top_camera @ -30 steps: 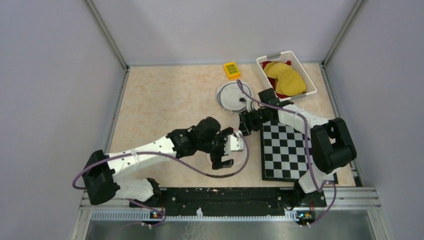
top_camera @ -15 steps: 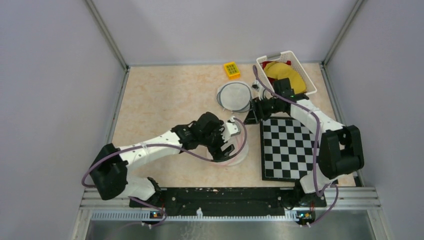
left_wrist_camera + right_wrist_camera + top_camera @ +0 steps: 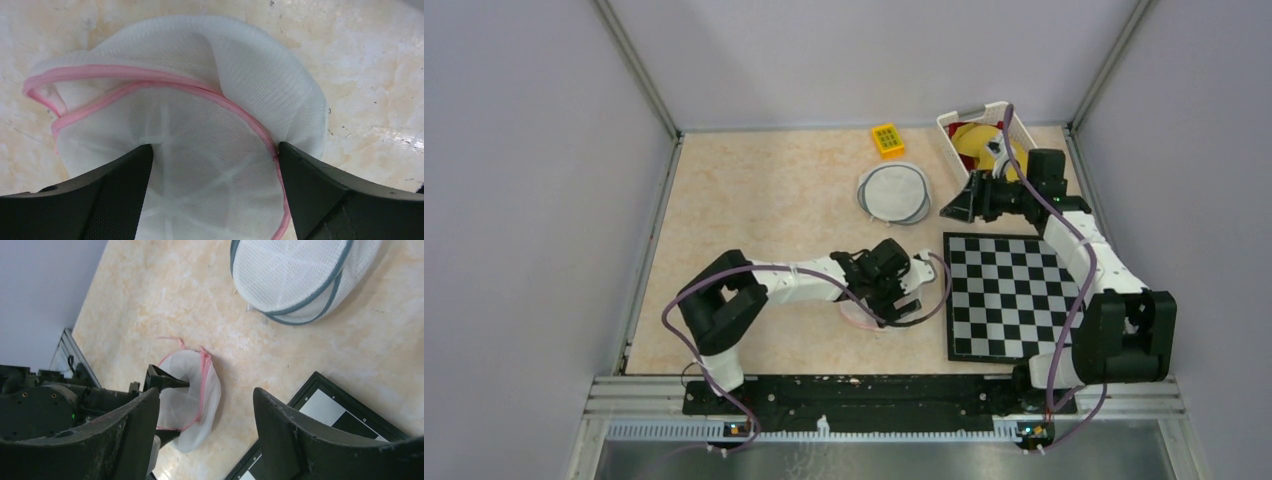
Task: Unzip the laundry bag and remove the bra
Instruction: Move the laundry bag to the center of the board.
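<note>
The laundry bag (image 3: 200, 115), white mesh with a pink zipper edge, lies crumpled on the table; its pink edges gape apart at the left. My left gripper (image 3: 215, 150) is open, low over it, with one black finger on each side of the mesh. From above, the bag (image 3: 860, 312) is mostly hidden under the left gripper (image 3: 902, 293). My right gripper (image 3: 954, 205) hangs open and empty near the basket, and its wrist view shows the bag (image 3: 192, 395) far below. The bra is not in view.
A round white mesh bag with a grey rim (image 3: 893, 192) lies at the back centre. A white basket (image 3: 952, 130) holds yellow and red cloth. An orange block (image 3: 887, 139) sits behind. A checkerboard (image 3: 1014, 295) covers the right of the table.
The right gripper pulled away from the pink-edged mesh bag, back and to the right toward the basket. The left arm swung right, its gripper settling over the pink-edged bag.
</note>
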Tool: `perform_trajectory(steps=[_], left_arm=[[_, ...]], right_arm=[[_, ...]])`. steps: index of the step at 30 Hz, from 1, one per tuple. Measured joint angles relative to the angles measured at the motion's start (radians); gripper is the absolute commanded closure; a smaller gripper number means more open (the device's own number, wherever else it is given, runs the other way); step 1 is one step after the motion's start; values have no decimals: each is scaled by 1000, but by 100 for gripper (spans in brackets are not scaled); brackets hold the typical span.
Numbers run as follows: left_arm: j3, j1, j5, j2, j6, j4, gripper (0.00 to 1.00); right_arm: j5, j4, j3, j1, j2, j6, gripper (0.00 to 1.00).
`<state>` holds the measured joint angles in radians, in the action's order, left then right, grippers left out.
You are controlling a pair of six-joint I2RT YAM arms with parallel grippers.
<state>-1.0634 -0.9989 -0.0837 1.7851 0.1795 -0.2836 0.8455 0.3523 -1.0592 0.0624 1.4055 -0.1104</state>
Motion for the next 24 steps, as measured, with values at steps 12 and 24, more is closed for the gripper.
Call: perform_trajectory(steps=[12,24], left_arm=[[94,266,-113,-93,298,-70,1],[-85,629,-231,39,526,-204,1]], right_arm=[[47,-77,84,-45,-63,-51,32],[61,-54,130,-46,-116,-23,32]])
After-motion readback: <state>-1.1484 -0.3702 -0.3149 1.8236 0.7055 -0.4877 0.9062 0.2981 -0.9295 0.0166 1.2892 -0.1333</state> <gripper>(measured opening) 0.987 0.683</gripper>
